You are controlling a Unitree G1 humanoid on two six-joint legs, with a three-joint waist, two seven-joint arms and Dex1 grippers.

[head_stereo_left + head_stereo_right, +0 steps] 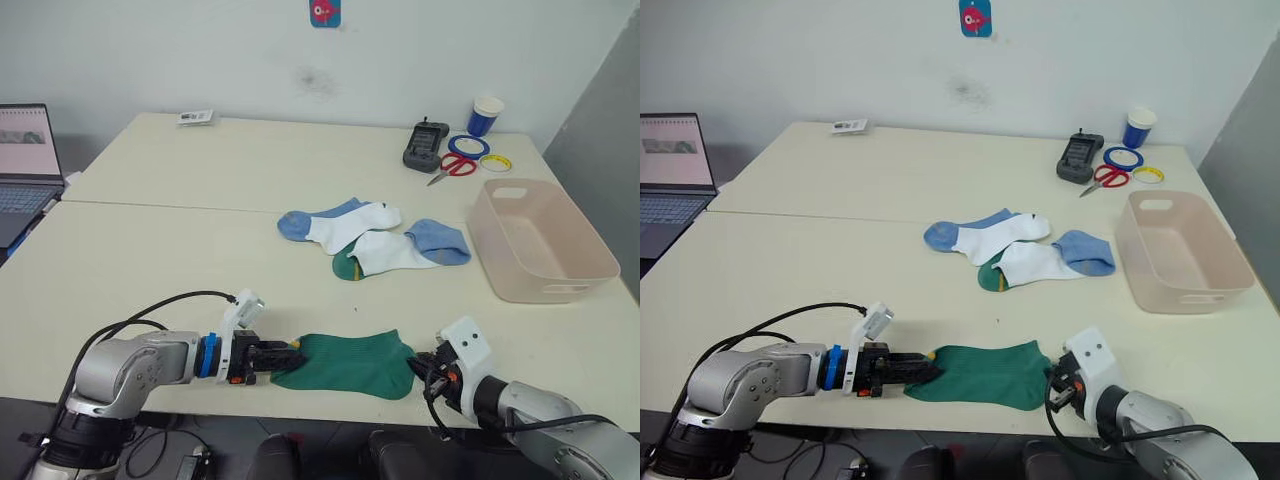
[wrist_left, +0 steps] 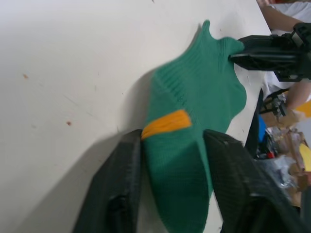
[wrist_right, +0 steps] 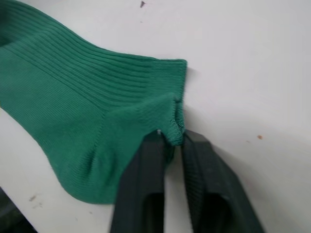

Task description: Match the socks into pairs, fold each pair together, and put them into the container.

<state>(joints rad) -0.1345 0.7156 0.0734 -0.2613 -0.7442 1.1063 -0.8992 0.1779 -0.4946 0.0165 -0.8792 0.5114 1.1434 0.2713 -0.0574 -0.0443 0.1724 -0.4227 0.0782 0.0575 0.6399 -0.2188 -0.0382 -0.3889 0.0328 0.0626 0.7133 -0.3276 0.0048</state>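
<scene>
A dark green sock is laid flat at the near edge of the table, at roughly 6 o'clock in the head view. Its toe end, with the small yellow mark, is between the parted fingers of the left gripper at the 9 o'clock side; in the left wrist view the two black fingers are seen open around the fabric, one on each side. The cuff end is held at the 3 o'clock side by the right gripper — its fingers are pressed nearly together on a small fold of the ribbed cuff.

Toward 12 o'clock from this sock, near the table's middle, two white socks with light-blue heels and toes are lying side by side and overlapping. A second green sock appears to be tucked beneath the nearer white one, though little more than a green edge with a yellow stripe can be made out.

The pale pink container is set at about 2 o'clock, well apart from the held sock and just beside the white ones. Behind it — at the far edge — a black device, red scissors, tape rolls and a blue-and-white cup are grouped. A laptop is placed at 10 o'clock.
</scene>
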